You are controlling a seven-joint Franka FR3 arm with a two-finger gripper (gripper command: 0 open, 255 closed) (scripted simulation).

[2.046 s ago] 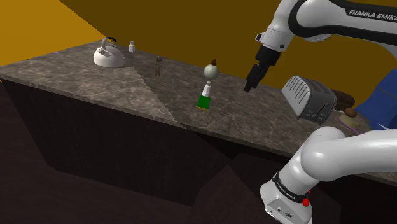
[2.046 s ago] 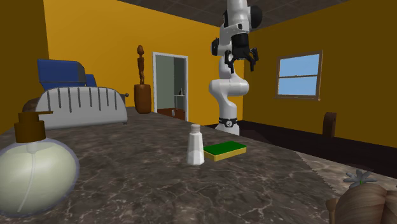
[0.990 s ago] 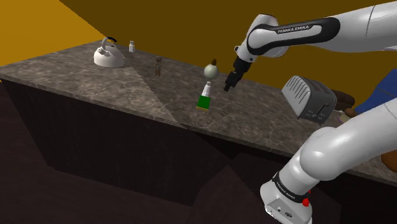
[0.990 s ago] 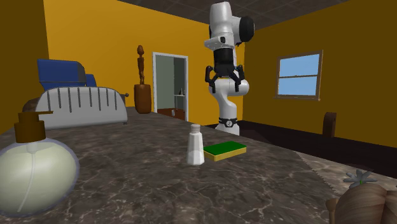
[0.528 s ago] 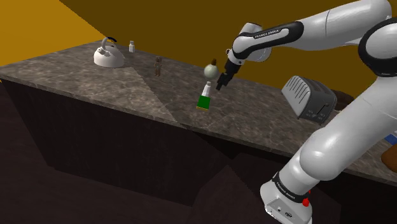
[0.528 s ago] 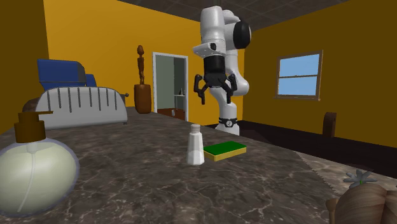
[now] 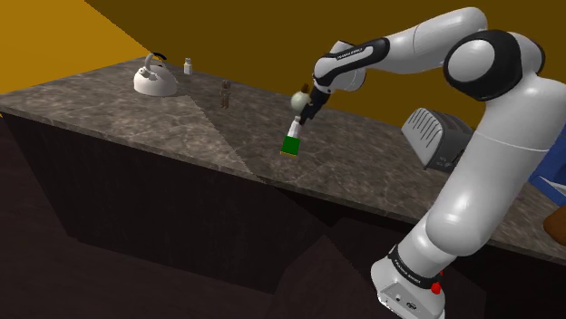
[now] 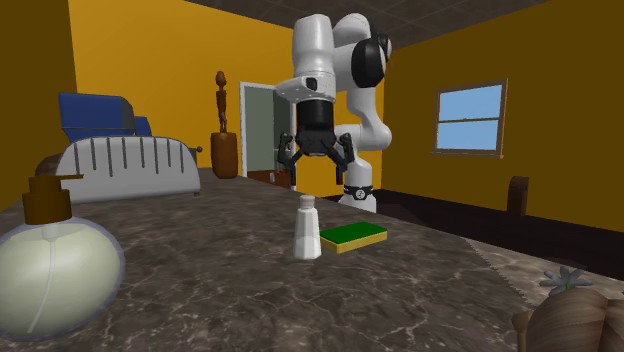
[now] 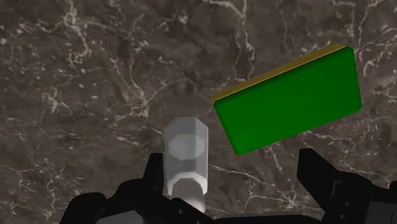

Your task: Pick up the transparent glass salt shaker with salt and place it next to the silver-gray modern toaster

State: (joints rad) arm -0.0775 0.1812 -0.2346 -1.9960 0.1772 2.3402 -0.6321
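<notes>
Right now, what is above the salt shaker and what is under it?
Nothing rests on the salt shaker; the open jaws hang above its cap, not touching. It stands on the dark veined counter, beside a green sponge. Its own base covers the spot beneath.

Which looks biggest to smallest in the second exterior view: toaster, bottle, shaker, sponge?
1. Bottle, though it is closest to the camera, so that may fool you.
2. Toaster.
3. Shaker and sponge look about alike.

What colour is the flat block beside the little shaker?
The block is green with a yellow edge, clearest in the wrist view.
</notes>
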